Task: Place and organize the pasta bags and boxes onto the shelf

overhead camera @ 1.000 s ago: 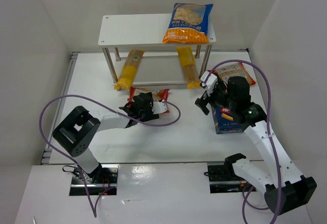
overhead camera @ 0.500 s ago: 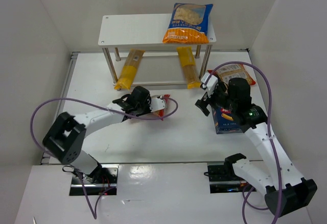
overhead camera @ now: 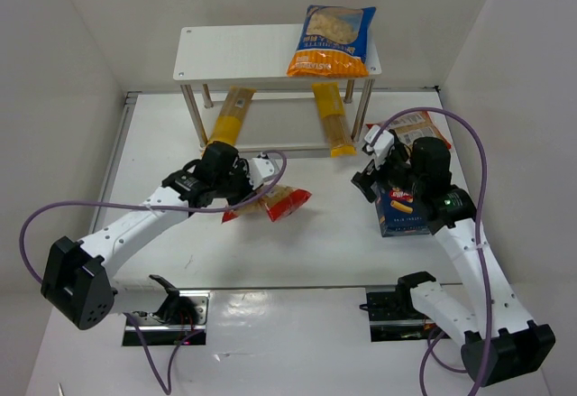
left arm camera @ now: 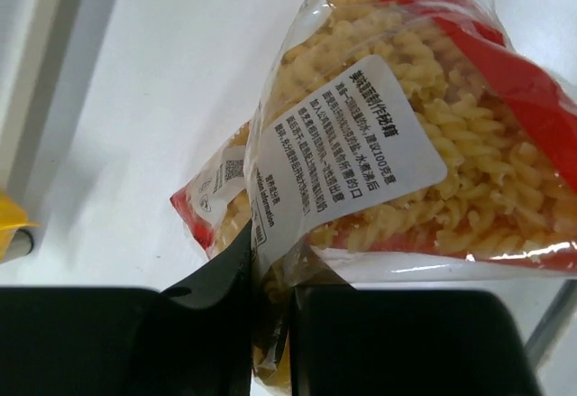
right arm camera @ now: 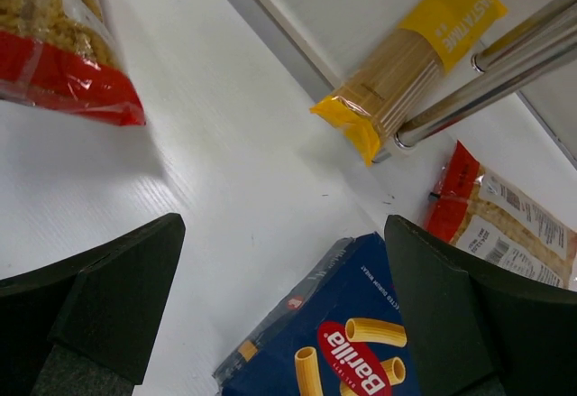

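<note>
Your left claw is closed almost all the way. Its two black fingers pinch the edge of a crinkly red plastic bag of spiral pasta, which has a clear window and a white printed label. Seen from above, that bag sticks out to the right of the claw over the white table, in front of the shelf. You cannot tell from these views whether the bag touches the table.

Your right claw is spread wide and has hold of nothing. It hangs over the far left corner of the dark blue rectangular carton with a red oval logo, which lies flat on the table. Just beyond the carton, a second red bag lies flat near the shelf's right front leg.

The shelf, a small white board on thin metal legs, stands at the back of the table. A larger orange-and-blue bag lies on the right end of its top. On the lower level lie two long, narrow yellow spaghetti packs, one at the left and one at the right. Their near ends poke out past the front edge.
</note>
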`<state>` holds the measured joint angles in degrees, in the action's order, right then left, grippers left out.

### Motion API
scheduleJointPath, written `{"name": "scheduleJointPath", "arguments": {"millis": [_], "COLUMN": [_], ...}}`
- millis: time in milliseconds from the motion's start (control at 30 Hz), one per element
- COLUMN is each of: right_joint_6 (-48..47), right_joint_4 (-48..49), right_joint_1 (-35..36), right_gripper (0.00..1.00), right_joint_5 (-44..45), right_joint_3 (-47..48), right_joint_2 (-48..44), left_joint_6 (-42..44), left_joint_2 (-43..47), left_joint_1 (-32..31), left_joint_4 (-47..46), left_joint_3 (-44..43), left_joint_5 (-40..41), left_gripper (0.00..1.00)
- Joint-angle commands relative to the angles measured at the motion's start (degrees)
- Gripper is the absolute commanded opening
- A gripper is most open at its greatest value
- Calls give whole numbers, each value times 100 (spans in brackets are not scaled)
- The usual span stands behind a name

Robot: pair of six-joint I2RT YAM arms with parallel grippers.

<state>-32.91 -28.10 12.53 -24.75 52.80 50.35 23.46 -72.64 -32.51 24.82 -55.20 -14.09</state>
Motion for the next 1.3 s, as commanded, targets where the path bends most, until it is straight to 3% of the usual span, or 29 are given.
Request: {"name": "scheduleJointPath", "arguments": {"millis": [0,167,533,967,1267], "right_joint_6": [-32,-32,-84,-84,-84], "right_joint_4": [138,138,138,138,138], "right_joint_1": [-146,-252,-252,-252,-304], "right_gripper": [100,100,100,100,100], "right_joint_5": [-170,-170,-170,-170,-117], "right_joint_3": [-50,-103,-103,-156,-156], "right_joint_2": [-104,-43,72,344,458], "left_joint_6": [-500,-747,-571,-457,-457], "left_joint_2": [207,320,619,734,172], "left_joint_1": [61,61,61,61,61], "left_joint_4": [-1347,-1743,-1429,-479,233], "left_joint_3": [-360,-561,-1124,-2820,-4252], "left_joint_5": [54,652,1611,2164,2498], "left_gripper": [0,0,0,0,0]}}
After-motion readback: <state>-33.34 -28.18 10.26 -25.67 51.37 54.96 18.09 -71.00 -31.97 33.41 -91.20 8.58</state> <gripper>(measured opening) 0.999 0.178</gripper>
